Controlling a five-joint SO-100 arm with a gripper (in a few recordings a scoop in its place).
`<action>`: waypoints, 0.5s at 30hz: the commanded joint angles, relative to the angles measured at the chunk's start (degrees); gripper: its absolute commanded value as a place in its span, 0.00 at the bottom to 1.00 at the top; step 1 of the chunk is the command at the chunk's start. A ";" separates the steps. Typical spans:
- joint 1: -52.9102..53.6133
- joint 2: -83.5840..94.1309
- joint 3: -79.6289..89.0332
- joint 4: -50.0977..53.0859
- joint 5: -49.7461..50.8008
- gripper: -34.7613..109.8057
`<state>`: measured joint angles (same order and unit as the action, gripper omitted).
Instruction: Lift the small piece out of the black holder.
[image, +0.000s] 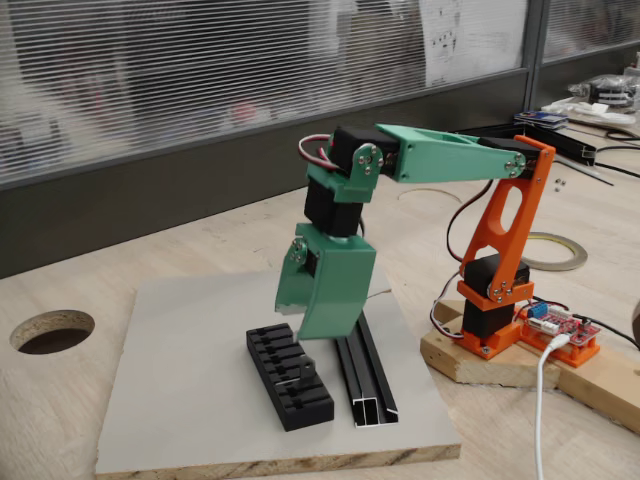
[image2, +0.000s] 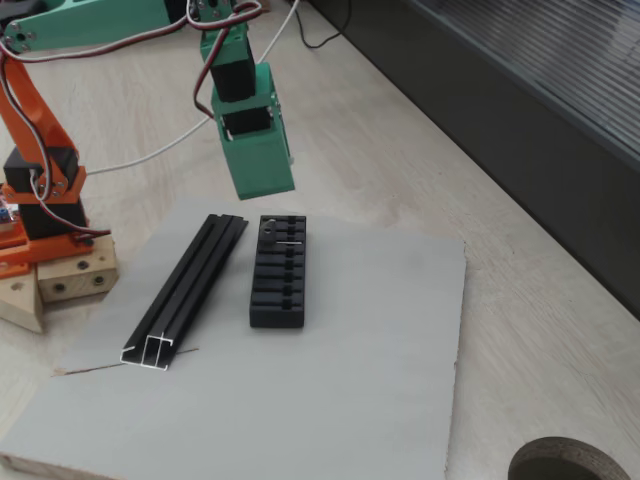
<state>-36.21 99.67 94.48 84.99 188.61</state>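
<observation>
**A:** On the grey board (image: 190, 400), what does the holder look like?

**B:** It is a black rectangular plastic block (image: 288, 377) with a row of crosswise slots along its top, lying flat near the middle of the board (image2: 330, 380). In the other fixed view it is the shorter, thicker black block (image2: 278, 272).

**A:** And the small piece?

**B:** A tiny grey metal bracket (image: 300, 375), thin, sitting in a slot toward one end of the holder. In the other fixed view it shows as a pale sliver (image2: 287, 241) in the second slot from the end nearest the arm. Its exact shape is too small to make out.

**A:** What lies around it?

**B:** A long black channel rail with a pale cut end (image: 366, 382) lies just beside the holder, roughly parallel (image2: 186, 293). A round hole (image: 52, 331) is cut in the wooden table beyond the board.

**A:** And the hand?

**B:** The green two-finger gripper (image: 322, 332) hangs above the holder's far end, apart from it (image2: 262, 190). Its fingers are apart.
</observation>
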 joint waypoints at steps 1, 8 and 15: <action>-0.26 1.93 4.31 -0.62 1.23 0.53; 0.09 1.32 5.89 -0.70 1.23 0.53; 4.22 1.14 6.06 -4.13 0.97 0.53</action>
<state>-34.89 99.49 99.93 82.53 188.61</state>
